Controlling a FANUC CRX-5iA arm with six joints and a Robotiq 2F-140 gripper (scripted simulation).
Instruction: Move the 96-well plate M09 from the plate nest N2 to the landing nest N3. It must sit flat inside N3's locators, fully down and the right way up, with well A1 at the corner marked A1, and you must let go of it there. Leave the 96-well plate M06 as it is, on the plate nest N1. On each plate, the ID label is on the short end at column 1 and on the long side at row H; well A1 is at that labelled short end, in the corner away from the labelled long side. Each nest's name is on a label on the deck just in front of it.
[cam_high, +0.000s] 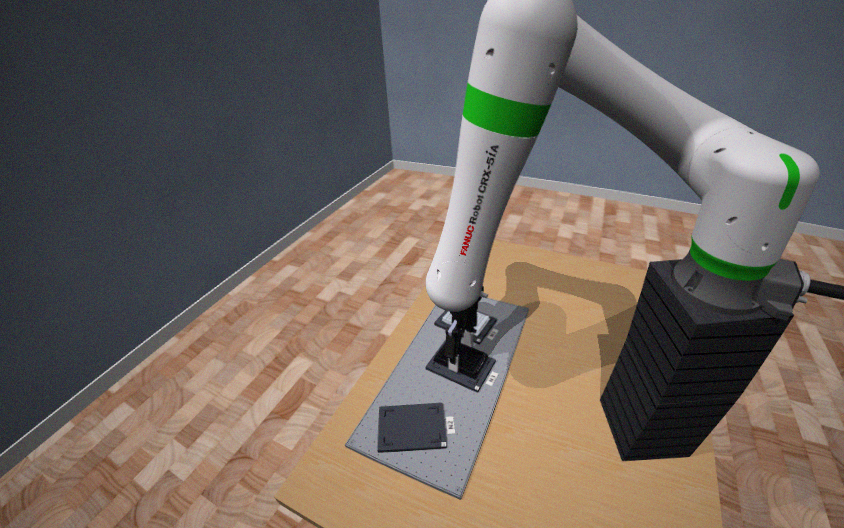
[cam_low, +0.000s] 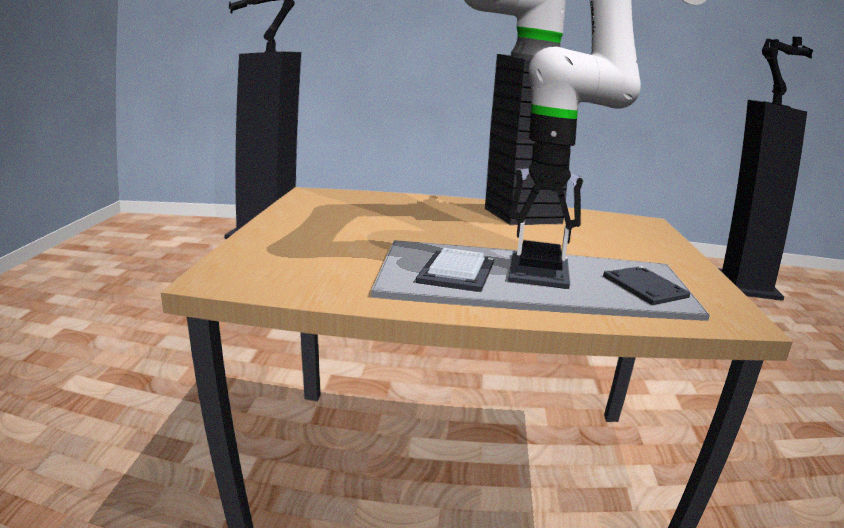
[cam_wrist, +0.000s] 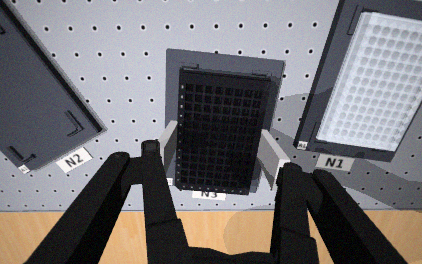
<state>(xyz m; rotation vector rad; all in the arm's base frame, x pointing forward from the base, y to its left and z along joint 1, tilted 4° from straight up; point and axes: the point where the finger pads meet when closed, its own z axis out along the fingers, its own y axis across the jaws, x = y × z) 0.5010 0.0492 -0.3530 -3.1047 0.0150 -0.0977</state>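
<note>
The black 96-well plate M09 (cam_wrist: 220, 132) is between the pads of my gripper (cam_wrist: 217, 137), which is shut on its two long sides. It hangs level and well-side up, low over the landing nest N3 (cam_wrist: 225, 62), and partly covers the N3 label (cam_wrist: 209, 194). I cannot tell whether it touches the nest. It also shows in the exterior view (cam_low: 540, 254) over N3 (cam_low: 538, 275). The plate nest N2 (cam_wrist: 35, 110) is bare. The white plate M06 (cam_wrist: 370, 85) sits on nest N1 to the right.
All three nests stand on a grey perforated deck (cam_high: 435, 398) on a wooden table. The arm's black pedestal (cam_high: 690, 361) stands at the table's far side. Two black pedestals with small black robot arms on them stand on the floor beyond the table.
</note>
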